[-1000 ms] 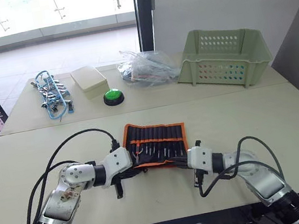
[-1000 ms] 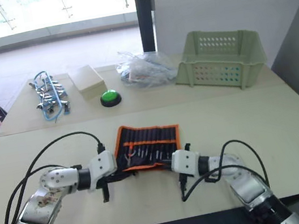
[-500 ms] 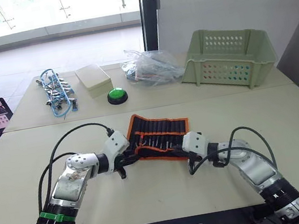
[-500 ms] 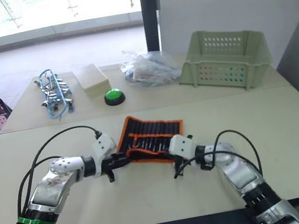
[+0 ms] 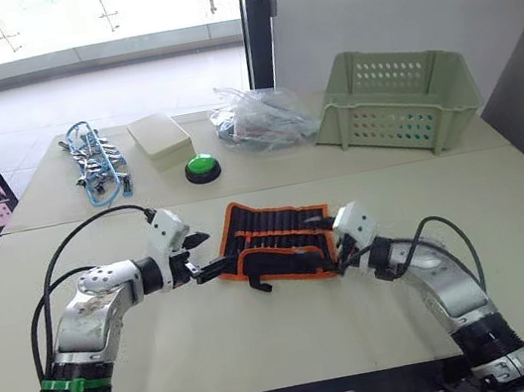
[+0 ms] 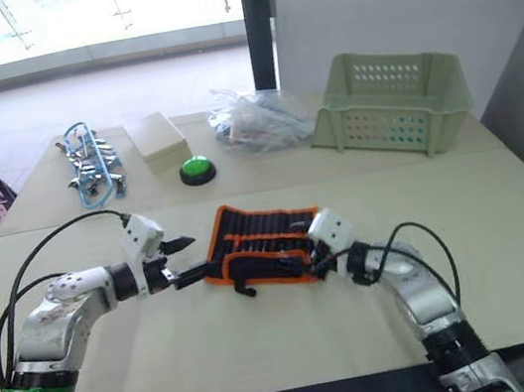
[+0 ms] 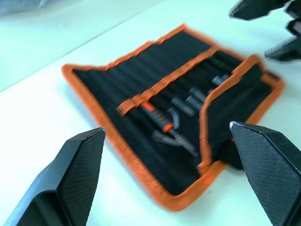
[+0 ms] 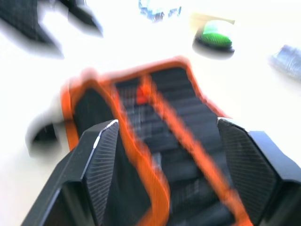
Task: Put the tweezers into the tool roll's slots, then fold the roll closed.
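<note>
between 2 spread grippers, the tool roll [image 5: 279,248] lies half-folded.

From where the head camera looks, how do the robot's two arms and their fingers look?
Both arms are silver-grey metal with white wrist housings and looping black cables. The left arm carries a green band near its base. The left gripper and the right gripper each end in two black wedge-shaped fingers with a fine cross-hatched texture.

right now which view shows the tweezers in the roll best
The left wrist view: it looks straight into the open tool roll, where the tweezers lie in the slots. The right wrist view shows them blurred; the eye views show only thin marks on the roll.
</note>
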Action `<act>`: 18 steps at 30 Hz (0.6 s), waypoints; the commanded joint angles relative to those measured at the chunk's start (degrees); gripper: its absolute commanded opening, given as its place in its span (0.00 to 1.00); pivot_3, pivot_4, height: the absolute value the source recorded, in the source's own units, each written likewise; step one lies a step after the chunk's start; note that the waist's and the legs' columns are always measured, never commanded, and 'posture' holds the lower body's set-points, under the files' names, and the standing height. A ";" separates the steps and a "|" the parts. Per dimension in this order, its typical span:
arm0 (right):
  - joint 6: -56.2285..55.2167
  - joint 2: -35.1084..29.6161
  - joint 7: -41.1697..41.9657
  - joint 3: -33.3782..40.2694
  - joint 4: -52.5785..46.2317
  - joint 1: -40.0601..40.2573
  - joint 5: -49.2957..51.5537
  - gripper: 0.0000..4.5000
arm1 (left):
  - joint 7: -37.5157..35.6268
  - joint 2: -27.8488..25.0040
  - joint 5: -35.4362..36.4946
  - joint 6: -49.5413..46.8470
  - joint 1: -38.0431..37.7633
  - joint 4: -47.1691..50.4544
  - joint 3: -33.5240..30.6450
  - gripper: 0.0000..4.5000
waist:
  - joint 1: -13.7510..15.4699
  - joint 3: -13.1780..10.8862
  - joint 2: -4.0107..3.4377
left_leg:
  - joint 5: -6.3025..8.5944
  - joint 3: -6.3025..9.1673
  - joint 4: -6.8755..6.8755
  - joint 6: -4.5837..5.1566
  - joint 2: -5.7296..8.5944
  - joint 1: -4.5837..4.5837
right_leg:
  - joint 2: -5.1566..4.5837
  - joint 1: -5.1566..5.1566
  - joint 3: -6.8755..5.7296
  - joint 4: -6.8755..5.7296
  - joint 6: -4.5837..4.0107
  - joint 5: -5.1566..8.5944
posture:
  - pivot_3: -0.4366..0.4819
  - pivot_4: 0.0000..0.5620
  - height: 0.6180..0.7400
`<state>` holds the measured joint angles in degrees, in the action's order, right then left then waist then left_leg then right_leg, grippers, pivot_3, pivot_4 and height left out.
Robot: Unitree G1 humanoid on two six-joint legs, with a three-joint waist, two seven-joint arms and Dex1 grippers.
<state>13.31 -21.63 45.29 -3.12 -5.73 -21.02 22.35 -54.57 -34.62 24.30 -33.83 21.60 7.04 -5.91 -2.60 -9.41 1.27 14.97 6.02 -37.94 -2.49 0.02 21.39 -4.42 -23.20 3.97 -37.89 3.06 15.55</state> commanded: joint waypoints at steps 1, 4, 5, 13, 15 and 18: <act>4.46 -1.48 0.88 1.57 -5.56 1.63 4.08 0.79 | 0.33 0.13 4.58 0.23 -1.56 5.80 -3.46 1.00 | 0.20 0.00 0.00 | 0.00 0.00 0.00 0.00 0.01 -0.01 | -0.01 0.02 0.00 0.03 0.00 0.00 | 0.48 0.27 1.00; 5.39 -2.27 0.16 -0.82 -7.11 3.87 1.48 0.80 | 0.92 0.84 5.95 -0.32 -4.22 8.39 -2.33 0.82 | 0.47 0.00 0.00 | 0.00 -0.01 0.00 0.00 0.04 -0.02 | -0.02 0.09 -0.02 0.10 0.00 0.00 | 0.48 0.27 1.00; 4.93 -2.09 -0.09 -1.93 -7.02 4.19 0.29 0.80 | 1.01 1.01 5.05 0.59 -4.95 8.62 -0.94 0.74 | 0.43 0.00 0.00 | 0.00 -0.03 0.00 0.00 0.04 -0.02 | -0.02 0.09 -0.01 0.14 0.00 0.00 | 0.48 0.27 1.00; 2.84 2.16 -7.12 -9.97 -2.49 2.13 -11.31 0.17 | 3.88 5.61 -6.79 12.49 -2.79 0.21 11.51 0.16 | 0.20 0.00 0.00 | 0.00 -0.06 0.00 -0.01 0.03 -0.04 | 0.01 0.04 0.00 0.10 0.00 0.00 | 0.48 0.27 1.00; 2.72 2.94 -8.54 -10.87 -0.93 1.59 -13.46 0.01 | 5.40 7.27 -9.09 14.69 0.07 -3.75 12.61 0.01 | 0.42 0.00 0.00 | -0.01 -0.05 0.00 -0.01 0.05 -0.01 | 0.00 0.04 -0.01 0.10 0.00 0.00 | 0.48 0.27 1.00; 2.25 4.47 -10.04 -12.21 1.71 -0.45 -15.92 0.00 | 6.96 8.86 -12.81 18.69 3.48 -9.81 14.44 0.00 | 0.40 0.00 0.00 | -0.01 -0.05 0.00 -0.02 0.07 0.00 | -0.02 0.05 -0.01 0.14 -0.01 -0.01 | 0.48 0.27 1.00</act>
<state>16.94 -18.06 36.22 -15.28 -3.94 -19.99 7.42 -48.34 -26.16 13.22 -17.98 23.96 -1.39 7.97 -2.19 -9.40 1.27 14.96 5.96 -37.94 -2.51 0.09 21.38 -4.43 -23.16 3.97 -37.75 3.05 15.55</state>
